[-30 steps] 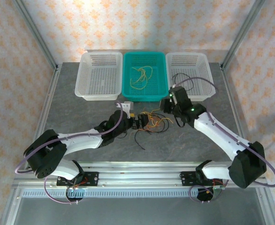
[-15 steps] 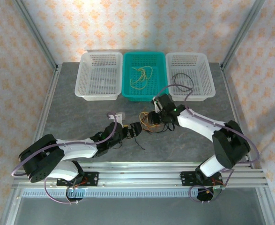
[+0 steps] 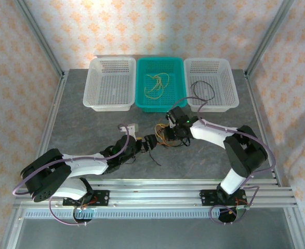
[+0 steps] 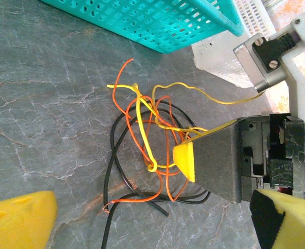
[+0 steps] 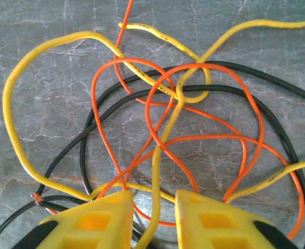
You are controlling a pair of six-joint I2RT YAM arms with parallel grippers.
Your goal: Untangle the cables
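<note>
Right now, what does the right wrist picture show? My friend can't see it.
Yellow, orange and black cables lie tangled on a grey table. At the bottom, the right pincer's yellow fingers stand apart, with a yellow cable running between them.

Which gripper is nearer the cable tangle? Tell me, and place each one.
Right. The right gripper sits on the cable tangle, fingers straddling a yellow strand; the left gripper is open just short of it, on its left.
</note>
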